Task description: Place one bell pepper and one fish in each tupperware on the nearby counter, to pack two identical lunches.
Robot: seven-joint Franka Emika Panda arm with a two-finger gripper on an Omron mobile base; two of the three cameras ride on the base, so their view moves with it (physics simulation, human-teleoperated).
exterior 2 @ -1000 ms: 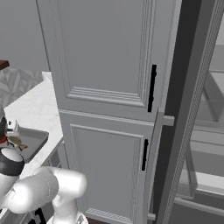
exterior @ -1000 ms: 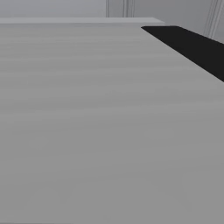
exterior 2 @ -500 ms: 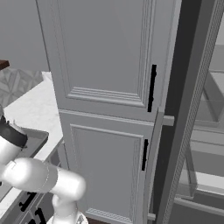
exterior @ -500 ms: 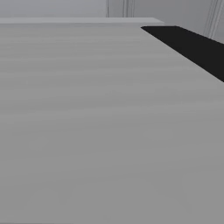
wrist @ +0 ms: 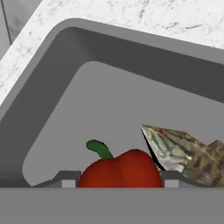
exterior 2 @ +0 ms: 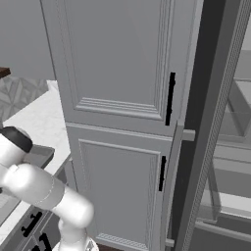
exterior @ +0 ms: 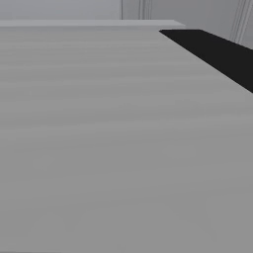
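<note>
Down in the hand view now, deep inside a tupperware (wrist: 52, 78), its sloped grey wall wrapping round on the counter (wrist: 131, 17), marble showing past the rim. Between the two fingertips (wrist: 65, 179) sits a bright red pepper (wrist: 120, 170), green stem curling up and slightly to the left. Gripper (wrist: 116, 181) at a middling spread, a tip just beside each flank of the pepper; gripping or just let go, cannot tell from here. Probably held low like this so the pepper lands gently on the floor instead of rolling off.

Just beside it on the right, a tan, mottled fish (wrist: 186, 155), lying on the floor of the container. Snout pointing toward the frame's upper left, at the pepper's shoulder; long axis running from there down to the right edge, tail cut off by the frame. Touching the pepper or merely close, hard to call.

One pepper, one fish in this box, so this lunch looks packed. Over in the right base view, white arm reaching low left beside tall grey cabinets (exterior 2: 122, 98).
</note>
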